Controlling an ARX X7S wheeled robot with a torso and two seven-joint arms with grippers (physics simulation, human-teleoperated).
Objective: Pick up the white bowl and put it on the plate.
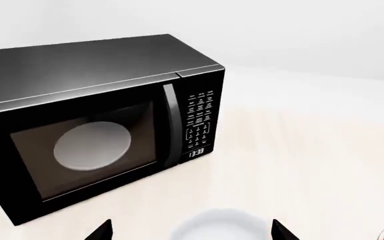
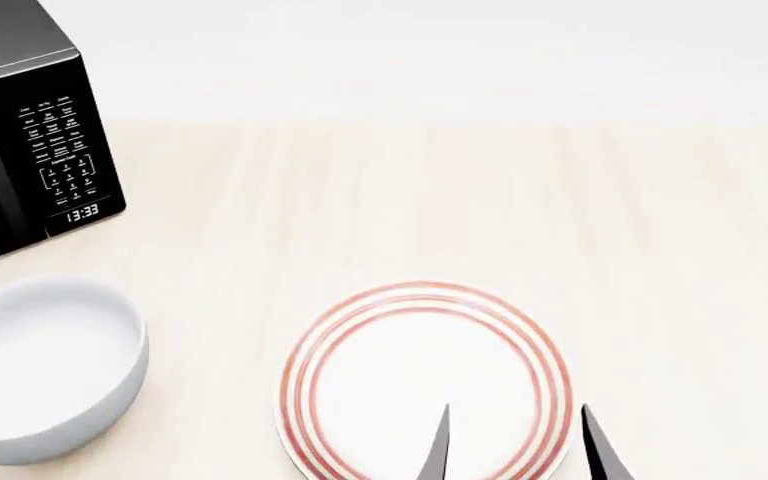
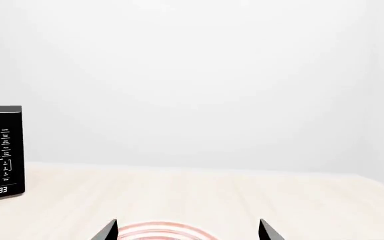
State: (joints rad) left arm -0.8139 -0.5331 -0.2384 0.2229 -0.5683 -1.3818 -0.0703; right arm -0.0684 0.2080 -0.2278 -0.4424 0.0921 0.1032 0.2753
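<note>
The white bowl [image 2: 40, 368] stands upright on the pale wooden table at the left in the head view, in front of the microwave. Its far rim shows in the left wrist view [image 1: 217, 226], between the open, empty left gripper [image 1: 192, 234]. The plate [image 2: 424, 380], white with red-orange rings, lies to the right of the bowl, apart from it. My right gripper [image 2: 515, 450] is open and empty, its fingertips over the plate's near right part. The plate's far rim shows in the right wrist view [image 3: 168, 231] between the right gripper [image 3: 187, 232]. The left gripper is out of the head view.
A black microwave [image 2: 17, 150] stands at the back left, door shut, clock reading 13:33, a pale disc behind its window [image 1: 92, 145]. It also shows in the right wrist view [image 3: 0, 152]. A white wall runs behind the table [image 2: 491, 200].
</note>
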